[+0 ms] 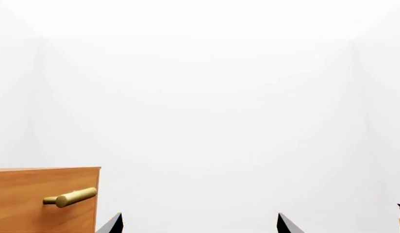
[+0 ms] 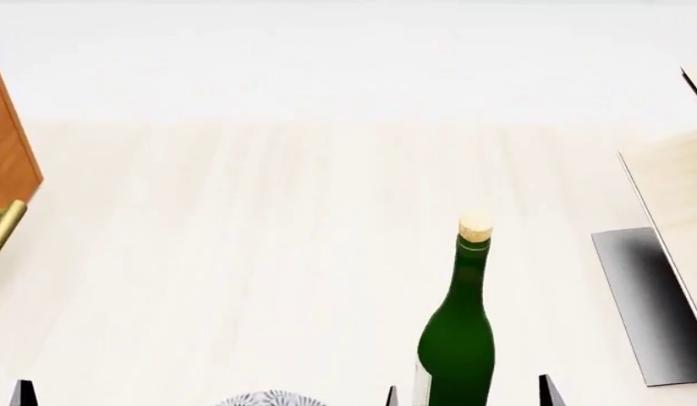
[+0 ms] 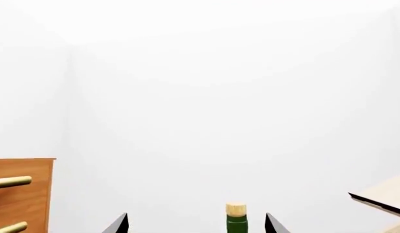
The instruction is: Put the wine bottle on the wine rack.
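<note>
The wine bottle [image 2: 458, 338] is standing upright on the pale worktop [image 2: 270, 254] in the lower centre-right of the head view, its cork pointing up. The right gripper [image 2: 467, 391] is sitting with its two dark fingertips spread wide short of the bottle's body, not touching the glass, which suggests it is lining up for a grasp around the body. In the right wrist view the bottle's cork is showing between those tips at the bottom centre. The wine rack [image 2: 665, 254] is waiting at the right edge of the head view, its slanted pale board near but apart from the bottle. The left gripper [image 1: 198, 224], fingertips also wide apart, is holding nothing, with a brown cabinet [image 1: 38, 199] at the lower left.
</note>
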Robot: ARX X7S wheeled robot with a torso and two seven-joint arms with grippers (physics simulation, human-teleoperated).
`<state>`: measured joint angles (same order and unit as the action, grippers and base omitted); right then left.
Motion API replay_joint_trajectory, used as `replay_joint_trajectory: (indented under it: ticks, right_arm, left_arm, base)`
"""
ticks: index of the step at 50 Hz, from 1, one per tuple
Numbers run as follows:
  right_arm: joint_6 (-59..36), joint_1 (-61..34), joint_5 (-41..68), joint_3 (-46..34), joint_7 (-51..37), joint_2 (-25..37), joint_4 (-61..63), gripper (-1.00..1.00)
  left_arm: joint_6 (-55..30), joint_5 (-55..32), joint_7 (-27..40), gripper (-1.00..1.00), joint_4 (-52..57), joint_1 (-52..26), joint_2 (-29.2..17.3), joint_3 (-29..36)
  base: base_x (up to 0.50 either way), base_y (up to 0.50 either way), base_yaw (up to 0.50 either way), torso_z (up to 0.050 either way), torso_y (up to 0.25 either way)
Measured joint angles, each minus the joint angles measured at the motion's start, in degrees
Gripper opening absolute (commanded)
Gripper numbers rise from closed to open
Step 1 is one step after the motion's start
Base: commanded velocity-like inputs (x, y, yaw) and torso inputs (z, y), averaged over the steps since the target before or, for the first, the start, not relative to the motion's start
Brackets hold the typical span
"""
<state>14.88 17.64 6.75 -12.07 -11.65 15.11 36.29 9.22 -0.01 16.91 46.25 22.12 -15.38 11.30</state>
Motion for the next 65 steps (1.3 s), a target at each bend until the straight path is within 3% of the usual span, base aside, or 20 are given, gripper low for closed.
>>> replay_joint_trajectory:
  ticks: [65]
  right_arm:
    - [0.7,-0.2,0.8,-1.8,-1.2,1.9,-0.5,1.0]
  left_arm:
    - [0.4,-0.4,1.7,1.0,-0.2,-0.3,-1.8,1.5]
  base:
    - [0.0,-0.19,0.0,0.0,0.0]
